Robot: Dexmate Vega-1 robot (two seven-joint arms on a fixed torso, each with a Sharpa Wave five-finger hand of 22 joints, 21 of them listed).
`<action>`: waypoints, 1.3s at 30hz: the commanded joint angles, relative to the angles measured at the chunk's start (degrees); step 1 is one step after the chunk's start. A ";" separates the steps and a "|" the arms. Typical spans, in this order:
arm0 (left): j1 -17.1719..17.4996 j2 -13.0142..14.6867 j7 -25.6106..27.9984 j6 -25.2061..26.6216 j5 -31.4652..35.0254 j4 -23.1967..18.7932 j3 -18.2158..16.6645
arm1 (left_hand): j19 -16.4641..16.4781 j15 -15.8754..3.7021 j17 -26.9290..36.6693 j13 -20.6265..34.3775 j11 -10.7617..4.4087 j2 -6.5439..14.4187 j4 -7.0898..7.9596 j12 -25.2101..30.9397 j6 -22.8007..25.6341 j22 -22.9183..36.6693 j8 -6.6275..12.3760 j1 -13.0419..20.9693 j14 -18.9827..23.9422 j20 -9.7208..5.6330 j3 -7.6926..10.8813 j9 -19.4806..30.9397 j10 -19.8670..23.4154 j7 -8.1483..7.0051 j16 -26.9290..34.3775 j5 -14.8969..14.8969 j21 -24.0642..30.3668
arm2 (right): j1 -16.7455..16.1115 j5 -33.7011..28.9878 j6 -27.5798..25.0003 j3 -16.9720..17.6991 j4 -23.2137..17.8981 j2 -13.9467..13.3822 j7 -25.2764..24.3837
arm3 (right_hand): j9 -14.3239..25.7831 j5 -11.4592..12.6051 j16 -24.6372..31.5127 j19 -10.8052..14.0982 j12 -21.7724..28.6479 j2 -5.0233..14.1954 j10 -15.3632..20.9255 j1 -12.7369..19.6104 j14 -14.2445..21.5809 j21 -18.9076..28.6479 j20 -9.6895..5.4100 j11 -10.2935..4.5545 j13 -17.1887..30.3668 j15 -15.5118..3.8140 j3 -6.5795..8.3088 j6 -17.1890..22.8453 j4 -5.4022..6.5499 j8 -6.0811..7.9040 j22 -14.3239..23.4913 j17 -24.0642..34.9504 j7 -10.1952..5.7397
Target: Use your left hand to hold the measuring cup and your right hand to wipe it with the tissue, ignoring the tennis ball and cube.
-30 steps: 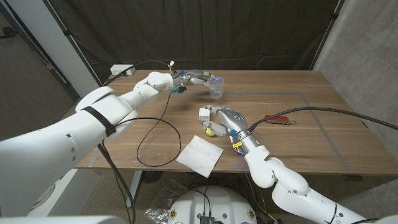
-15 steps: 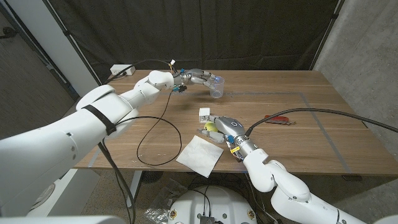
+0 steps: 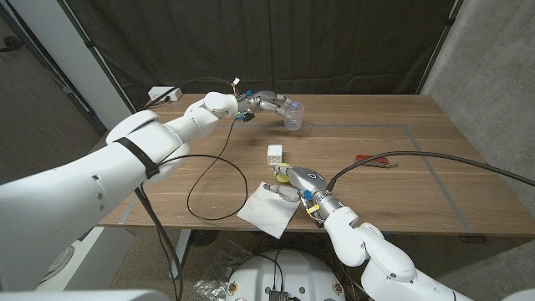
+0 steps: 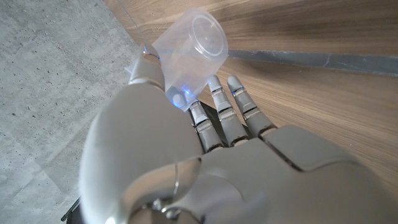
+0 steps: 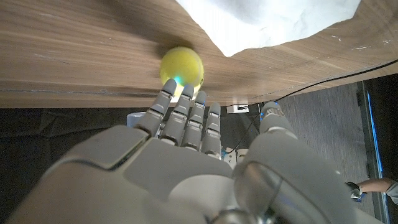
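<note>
The left arm stretches far across the worktop, its robot hand (image 3: 266, 104) raised and gripping the measuring cup (image 3: 292, 119). The right arm is bent in close, its robot hand (image 3: 299, 186) low, fingers (image 5: 184, 116) extended together and holding nothing.

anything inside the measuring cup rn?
Measuring cup, gripped by the left hand, is clear and looks empty. The hand covers part of its wall, so that portion can't be checked.
</note>
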 commanded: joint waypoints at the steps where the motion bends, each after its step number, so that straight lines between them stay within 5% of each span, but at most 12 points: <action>1: -0.40 -0.62 0.02 -0.51 -0.03 -0.02 0.68 | -0.15 -7.81 0.28 0.23 -0.15 1.81 1.08 0.27 0.60 0.10 0.35 -1.46 0.59 0.12 1.50 0.16 0.41 0.08 -0.02 0.29 0.35 | -2.06 0.40 -2.93 -0.99 -1.27 0.09 0.51 | 0.32 -0.09 -0.11 0.51 -0.10 -0.08 0.86 0.65 0.45 0.31 -0.13 0.01 0.04 -2.85 0.37 0.92 0.09 -0.01 0.06 0.21 -0.07; 10: -0.06 -0.61 -1.25 -2.02 -0.13 -0.13 0.31 | -0.23 -7.79 0.42 0.32 0.11 1.87 1.09 0.28 0.70 0.09 0.51 -1.52 0.66 0.11 1.62 0.14 0.38 0.18 -0.18 0.30 0.52 | -3.12 -1.27 -6.20 -2.55 -2.19 0.46 0.40 | 0.32 -0.10 -0.31 0.46 -0.43 -0.03 0.46 0.81 0.17 0.31 -0.15 0.02 0.05 -2.78 0.44 0.54 0.20 -0.32 0.08 0.25 0.18; 21: 0.12 -1.24 -1.84 -2.25 0.20 -0.16 0.41 | -0.29 -7.74 0.57 0.42 0.33 1.81 1.07 0.30 0.68 0.08 0.65 -1.62 0.77 0.14 1.72 0.12 0.37 0.16 -0.37 0.29 0.76 | -2.83 -6.61 -10.34 -5.43 -3.30 0.53 3.68 | 0.32 0.33 -0.82 0.69 -1.26 -1.46 -0.36 4.71 -0.23 0.37 -0.25 -0.44 0.07 -3.01 1.12 -0.22 -1.28 -0.90 0.02 -0.03 0.14; 35: 0.40 -1.33 -2.42 -2.33 0.45 -0.19 0.50 | -0.32 -7.85 0.76 0.53 0.16 1.75 1.05 0.28 0.71 0.06 0.85 -1.74 0.84 0.06 1.84 0.11 0.28 0.05 -0.59 0.28 1.07 | -1.19 -8.31 -11.18 -7.03 -2.64 1.28 9.18 | 0.36 1.13 -1.55 -0.18 -2.75 -3.94 -3.15 6.21 -3.17 0.02 -0.55 -0.49 0.14 -2.21 0.36 -3.18 -0.71 -1.94 0.02 0.13 -0.39; 39: 0.32 -1.38 -2.30 -1.87 0.70 -0.16 0.73 | -0.39 -7.83 0.81 0.55 0.26 1.74 1.04 0.26 0.75 0.06 0.92 -1.76 0.83 0.14 1.88 0.10 0.22 0.17 -0.65 0.28 1.12 | -0.56 -8.21 -11.85 -7.24 -2.47 1.76 11.02 | 0.38 1.63 -1.67 -1.05 -3.60 -4.02 -5.40 6.50 -5.11 -0.31 -0.59 -0.02 0.19 -1.65 0.19 -5.82 -0.05 -2.52 0.04 0.38 0.56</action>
